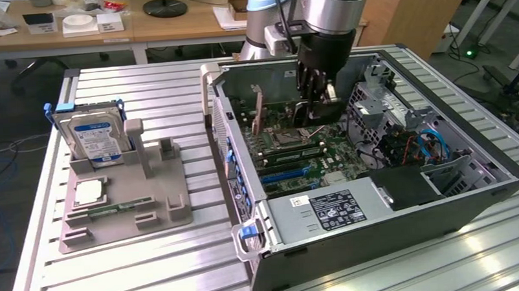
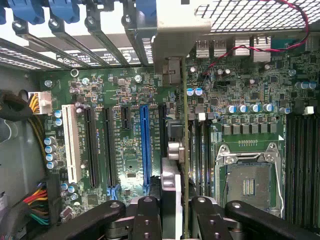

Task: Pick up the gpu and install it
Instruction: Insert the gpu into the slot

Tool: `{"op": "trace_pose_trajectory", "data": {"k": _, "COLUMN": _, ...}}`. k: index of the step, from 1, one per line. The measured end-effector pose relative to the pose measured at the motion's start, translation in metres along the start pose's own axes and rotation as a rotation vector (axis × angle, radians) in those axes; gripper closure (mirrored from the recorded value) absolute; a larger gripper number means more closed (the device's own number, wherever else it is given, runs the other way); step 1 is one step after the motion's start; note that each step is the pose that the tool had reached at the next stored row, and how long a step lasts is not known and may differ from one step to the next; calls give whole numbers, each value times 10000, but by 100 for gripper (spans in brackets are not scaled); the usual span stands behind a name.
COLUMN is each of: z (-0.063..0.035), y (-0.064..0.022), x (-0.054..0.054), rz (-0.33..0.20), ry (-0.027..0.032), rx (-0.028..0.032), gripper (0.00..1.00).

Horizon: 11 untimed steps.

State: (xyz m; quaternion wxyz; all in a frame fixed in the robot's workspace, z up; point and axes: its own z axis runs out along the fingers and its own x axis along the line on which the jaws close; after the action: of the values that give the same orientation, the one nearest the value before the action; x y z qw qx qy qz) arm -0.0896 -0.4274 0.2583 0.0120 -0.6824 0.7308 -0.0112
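Note:
The gpu (image 1: 322, 111) is a thin dark card hanging upright inside the open computer case (image 1: 468, 196), just above the motherboard (image 1: 308, 160). My gripper (image 1: 314, 95) reaches down into the case and is shut on the card's upper edge. In the wrist view the gpu (image 2: 184, 125) shows edge-on between my black fingers (image 2: 145, 215), with the gripper (image 2: 175, 212) clamped on it. Its silver end bracket (image 2: 172, 35) hangs in the air, away from the case's rear slot openings. The card hangs well away from the long blue slot (image 2: 145, 145).
The brown upright piece in the case is part of the gpu. The CPU socket (image 2: 250, 180), memory slots (image 2: 300, 165) and power cables (image 2: 35, 105) surround the slots. Left of the case, a grey holder (image 1: 158, 217) carries a hard drive (image 1: 95, 135), a processor (image 1: 88, 190) and a memory stick (image 1: 119, 206).

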Motion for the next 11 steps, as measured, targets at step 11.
{"op": "trace_pose_trajectory", "data": {"k": 11, "z": 0, "y": 0, "x": 0, "rz": 0, "ry": 18, "rx": 1, "gripper": 72}}
